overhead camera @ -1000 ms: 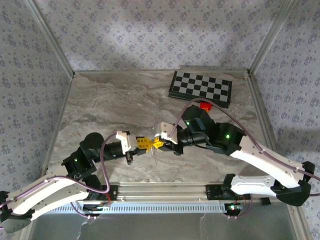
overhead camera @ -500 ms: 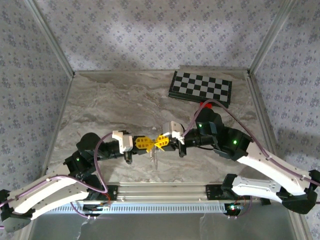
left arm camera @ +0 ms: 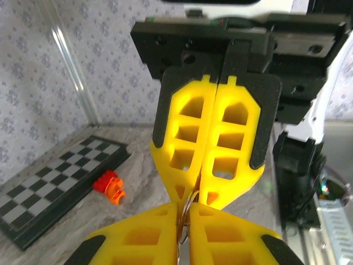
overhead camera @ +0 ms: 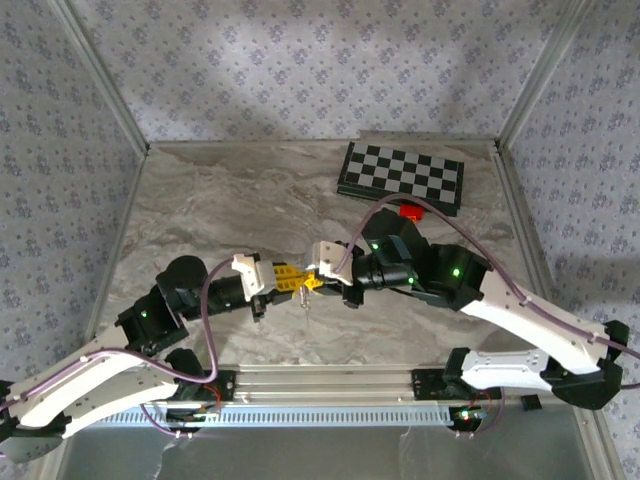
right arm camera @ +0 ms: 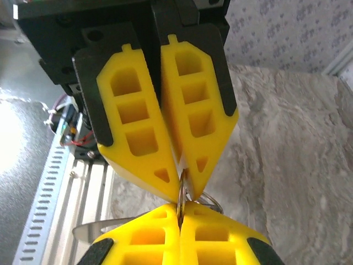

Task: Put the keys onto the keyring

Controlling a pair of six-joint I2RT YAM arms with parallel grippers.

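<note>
Over the middle of the table my left gripper (overhead camera: pixel 295 281) and right gripper (overhead camera: pixel 310 284) meet tip to tip, above the surface. The thin silvery keyring (left arm camera: pixel 191 200) stands edge-on, running from between my left gripper's (left arm camera: pixel 185 216) slightly open fingers up into the right gripper's tips. In the right wrist view my right gripper (right arm camera: pixel 180 212) is shut on the same metal edge, and a loop of the keyring (right arm camera: pixel 213 200) bulges out to the right. A thin pale piece (overhead camera: pixel 303 300) hangs below the tips. I cannot tell whether it is one of the keys or the chain.
A checkered board (overhead camera: pixel 402 177) lies at the back right, with a small red-orange block (overhead camera: pixel 409 211) just in front of it. The aluminium rail (overhead camera: pixel 330 380) runs along the near edge. Patterned walls close in the sides and back.
The meeting point of the two grippers has barely moved. The right arm's wrist has swung back to its pose of a second ago. The left gripper has opened slightly.
</note>
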